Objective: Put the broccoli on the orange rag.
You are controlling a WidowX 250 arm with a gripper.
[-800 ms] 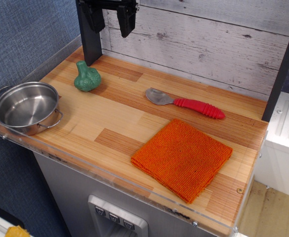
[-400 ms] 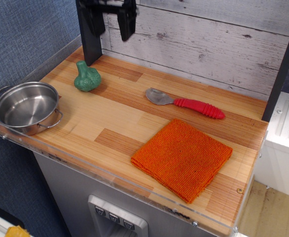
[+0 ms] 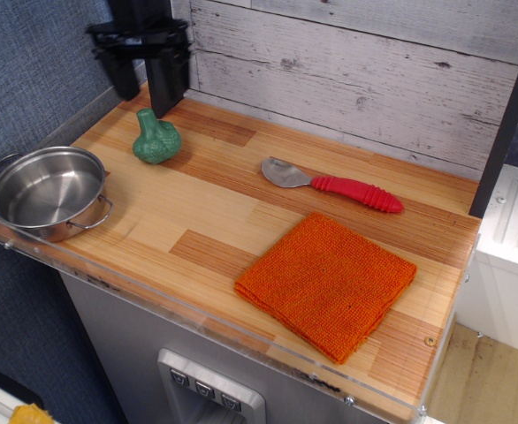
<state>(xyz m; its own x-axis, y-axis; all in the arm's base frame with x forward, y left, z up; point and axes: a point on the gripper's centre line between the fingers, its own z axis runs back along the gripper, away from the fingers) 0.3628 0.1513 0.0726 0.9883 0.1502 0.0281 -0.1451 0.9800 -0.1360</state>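
Note:
The teal-green toy broccoli (image 3: 156, 140) stands on the wooden counter at the back left, stem pointing up. The orange rag (image 3: 327, 281) lies flat at the front right of the counter, with nothing on it. My black gripper (image 3: 146, 78) hangs open and empty at the top left, above and just behind the broccoli, apart from it. Its two fingers (image 3: 123, 75) point down with a wide gap between them.
A steel pot (image 3: 45, 191) sits at the front left edge. A spoon with a red handle (image 3: 334, 185) lies between the broccoli and the rag. A black post (image 3: 163, 84) stands at the back left. A white plank wall (image 3: 374, 71) runs behind the counter.
My gripper has moved left and down from the top middle toward the spot above the broccoli, and turned. The broccoli, rag, pot and spoon have not moved.

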